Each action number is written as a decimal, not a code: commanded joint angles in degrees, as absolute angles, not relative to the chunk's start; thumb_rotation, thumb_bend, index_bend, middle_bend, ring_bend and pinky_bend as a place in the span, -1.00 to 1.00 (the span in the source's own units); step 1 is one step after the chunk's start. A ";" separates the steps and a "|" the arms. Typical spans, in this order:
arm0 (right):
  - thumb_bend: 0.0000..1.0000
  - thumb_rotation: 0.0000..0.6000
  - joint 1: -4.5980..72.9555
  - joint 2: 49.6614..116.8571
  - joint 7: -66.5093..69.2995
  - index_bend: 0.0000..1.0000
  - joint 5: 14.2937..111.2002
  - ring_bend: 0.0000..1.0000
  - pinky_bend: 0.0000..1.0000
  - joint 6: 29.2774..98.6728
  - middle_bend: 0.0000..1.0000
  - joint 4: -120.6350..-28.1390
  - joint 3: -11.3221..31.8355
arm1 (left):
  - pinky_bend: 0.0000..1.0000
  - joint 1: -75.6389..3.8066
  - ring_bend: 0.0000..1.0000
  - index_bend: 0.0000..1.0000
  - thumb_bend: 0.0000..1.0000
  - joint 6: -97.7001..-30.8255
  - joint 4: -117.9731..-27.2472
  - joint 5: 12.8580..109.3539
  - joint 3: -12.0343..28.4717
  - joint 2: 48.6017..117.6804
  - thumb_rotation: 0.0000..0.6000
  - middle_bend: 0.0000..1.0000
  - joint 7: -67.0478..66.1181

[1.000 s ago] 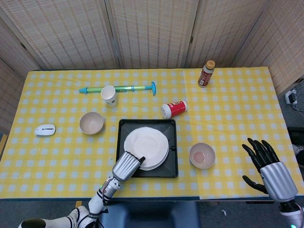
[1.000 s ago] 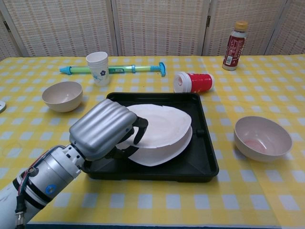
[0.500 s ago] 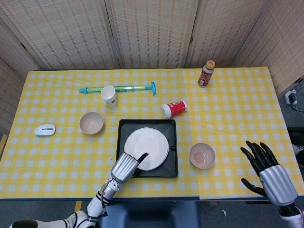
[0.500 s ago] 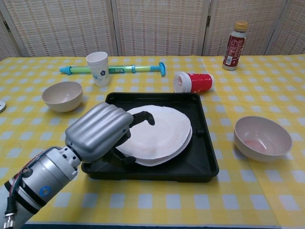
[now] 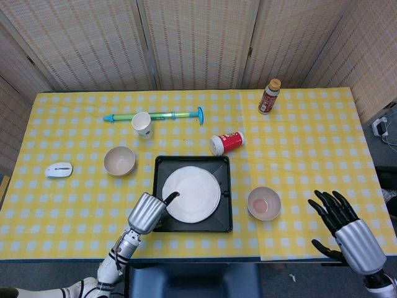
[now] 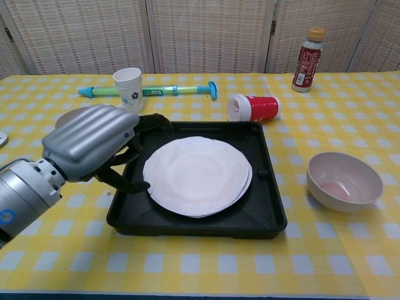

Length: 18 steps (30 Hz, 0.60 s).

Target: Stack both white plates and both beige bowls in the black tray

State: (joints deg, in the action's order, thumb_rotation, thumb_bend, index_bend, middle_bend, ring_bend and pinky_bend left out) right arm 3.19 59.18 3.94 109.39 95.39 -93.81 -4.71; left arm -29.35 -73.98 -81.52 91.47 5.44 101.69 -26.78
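The left hand (image 6: 94, 147) is hanging open at the black tray's (image 6: 262, 212) left edge, holding nothing. The right hand (image 5: 344, 226) is open too, far off. Two white plates (image 6: 197, 175) are lying stacked in the tray, just beside the left hand. One beige bowl (image 6: 344, 181) is sitting right of the tray. The other bowl (image 5: 120, 161) is sitting further back on the left. The bottle (image 6: 308, 59) label is too small to read.

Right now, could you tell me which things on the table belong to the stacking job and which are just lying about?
Belong to the job:
black tray
white plates, stacked in the tray
beige bowl at left
beige bowl at right

Lying about:
paper cup
green and blue pump
red cup on its side
bottle
white mouse
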 commanded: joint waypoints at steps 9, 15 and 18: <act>-0.55 1.00 3.69 59.26 3.62 -1.00 110.96 -1.00 -1.00 94.00 -1.00 -93.61 -5.76 | 1.00 -25.98 1.00 0.03 -0.26 -72.25 -86.62 75.18 13.61 89.40 1.00 1.00 -24.77; -0.55 1.00 4.11 59.48 3.30 -1.00 109.66 -1.00 -1.00 92.89 -1.00 -93.88 -5.30 | 1.00 -27.82 1.00 0.07 -0.16 -66.83 -83.42 67.85 15.37 88.23 1.00 1.00 -25.62; -0.55 1.00 4.35 59.75 2.88 -1.00 109.33 -1.00 -1.00 92.38 -1.00 -94.05 -5.11 | 1.00 -29.07 1.00 0.05 -0.16 -65.00 -81.64 65.63 15.56 88.94 1.00 1.00 -26.50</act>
State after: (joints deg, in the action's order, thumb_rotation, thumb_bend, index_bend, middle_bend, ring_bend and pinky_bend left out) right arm 4.32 59.72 2.92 109.36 92.40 -94.02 -5.14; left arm -28.26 -66.07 -82.67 66.75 15.11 88.88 -25.93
